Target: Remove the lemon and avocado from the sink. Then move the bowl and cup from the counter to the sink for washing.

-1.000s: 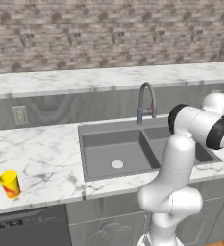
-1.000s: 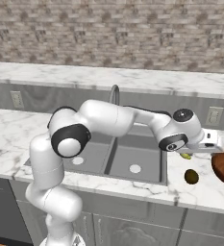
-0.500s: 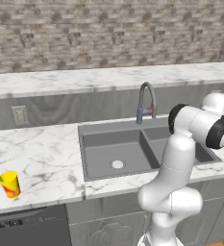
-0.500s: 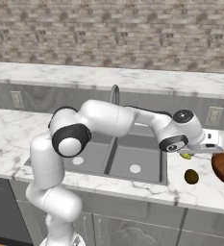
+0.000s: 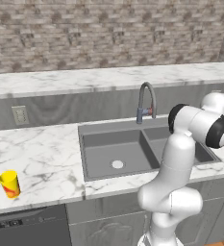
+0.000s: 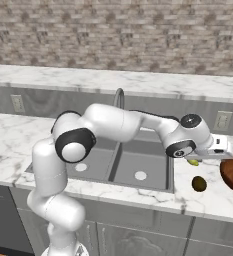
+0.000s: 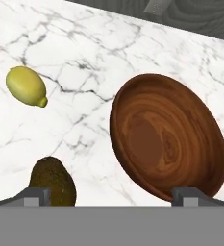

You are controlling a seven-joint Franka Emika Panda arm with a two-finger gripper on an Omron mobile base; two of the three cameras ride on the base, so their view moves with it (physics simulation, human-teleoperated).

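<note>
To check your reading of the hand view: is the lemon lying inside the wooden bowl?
No. The lemon lies on the bare marble counter, apart from the bowl, whose hollow holds nothing.

counter (image 7: 84,62) (marble) | lemon (image 7: 26,86) | avocado (image 7: 52,185) | bowl (image 7: 168,142) | cup (image 5: 10,184)

This is a rendered home kitchen. A white marble surface (image 5: 46,153) runs wall to wall, with a grey double-basin sink (image 5: 114,153) set into it and a curved metal faucet (image 5: 146,100) rising at the sink's 12 o'clock edge. Behind it stands a grey backsplash with a wall outlet (image 5: 20,115), then a marble ledge and a wall of rough stone brick (image 5: 108,33). Grey cabinet doors (image 6: 138,237) sit below, and a dark dishwasher front (image 5: 29,227) lies at 7 o'clock from the sink. Kitchen goods lie about: a wooden bowl (image 7: 167,137), a lemon (image 7: 26,86), an avocado (image 7: 52,183), a yellow cup (image 5: 10,184).
</note>
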